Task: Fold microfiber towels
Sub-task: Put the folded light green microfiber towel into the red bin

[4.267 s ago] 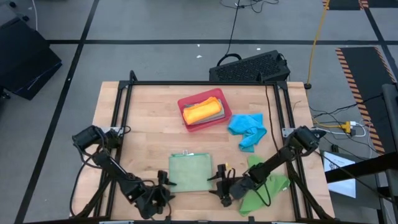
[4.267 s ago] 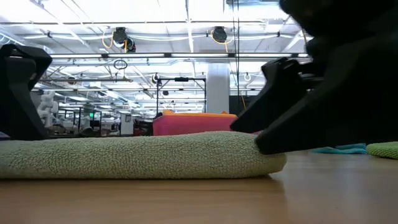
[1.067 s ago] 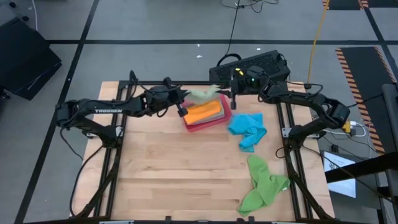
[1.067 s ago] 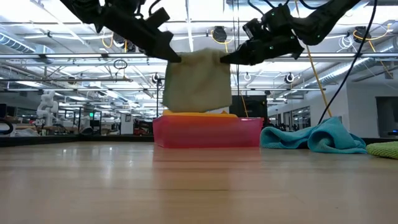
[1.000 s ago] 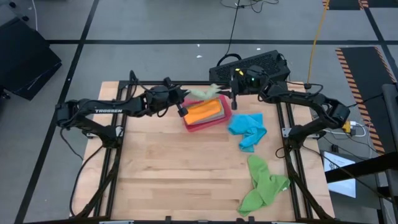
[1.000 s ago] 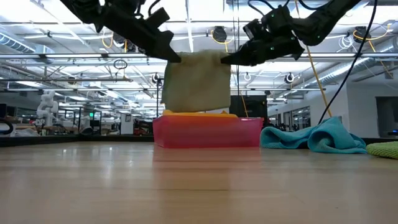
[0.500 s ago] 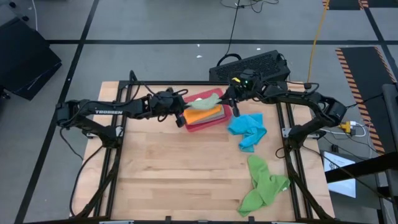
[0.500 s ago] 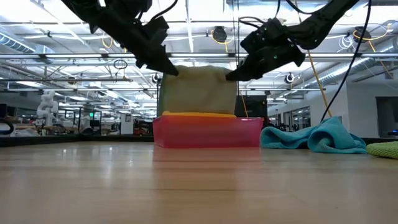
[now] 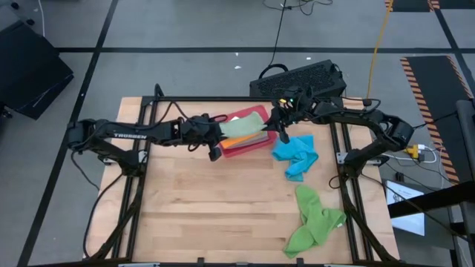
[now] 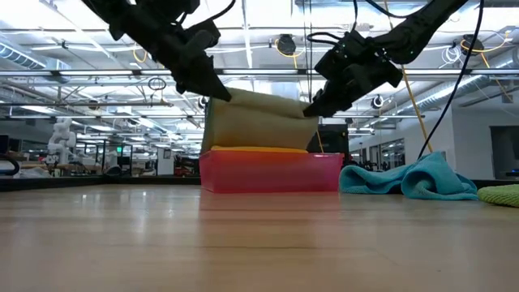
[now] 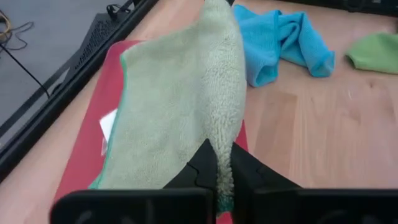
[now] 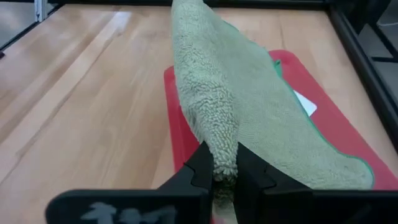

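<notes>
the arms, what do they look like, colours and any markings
Both arms are dark, near black, built of slim tubular links with bulkier joints. The left arm carries white lettering along its long link; no such lettering shows on the right arm. Thin dark cables loop along both. The left gripper and the right gripper each end in two dark, wedge-shaped fingers.

towel [image 9: 242, 127] over tray [image 9: 261, 143]

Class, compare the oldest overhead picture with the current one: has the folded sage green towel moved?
Yes. The sage green towel has gone from the table's near edge to the far side, over the red tray, held by both shut grippers.
</notes>
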